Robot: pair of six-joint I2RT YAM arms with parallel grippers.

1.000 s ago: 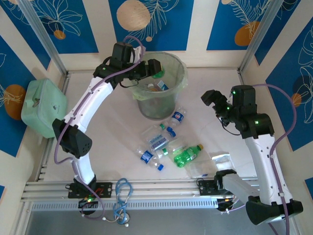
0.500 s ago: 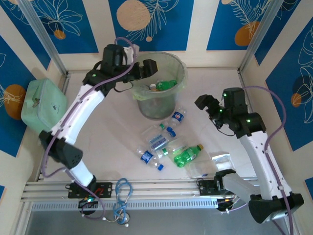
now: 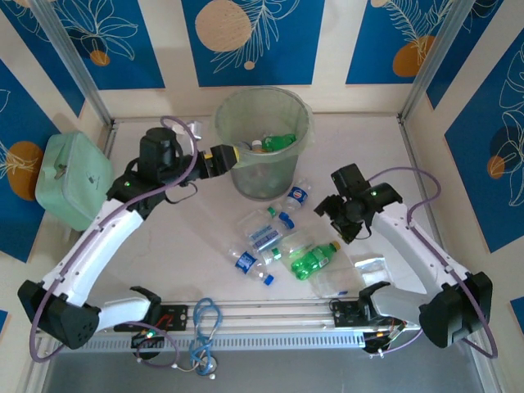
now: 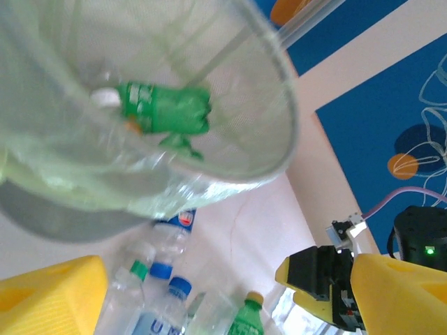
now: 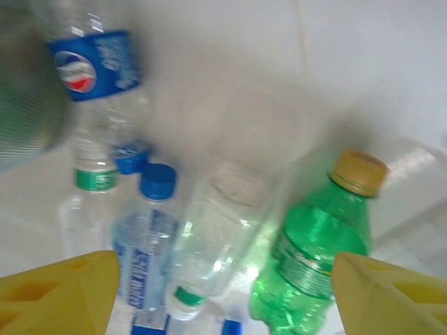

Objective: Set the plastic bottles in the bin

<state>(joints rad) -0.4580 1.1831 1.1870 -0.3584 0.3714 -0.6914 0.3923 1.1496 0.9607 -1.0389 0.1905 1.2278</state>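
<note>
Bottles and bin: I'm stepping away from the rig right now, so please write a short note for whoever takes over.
Left gripper: open, empty, beside the bin near its rim.
Right gripper: open, empty, over the bottles lying on the table.
Done: a green bottle lies in the bin; what else is in there is unclear.
Left: several bottles on the table in front of the bin, among them a green yellow-capped bottle and a blue-labelled clear bottle.

Left gripper [image 3: 232,153] with jaws wide and empty, right gripper [image 3: 337,219] with jaws apart, both arms outstretched
</note>
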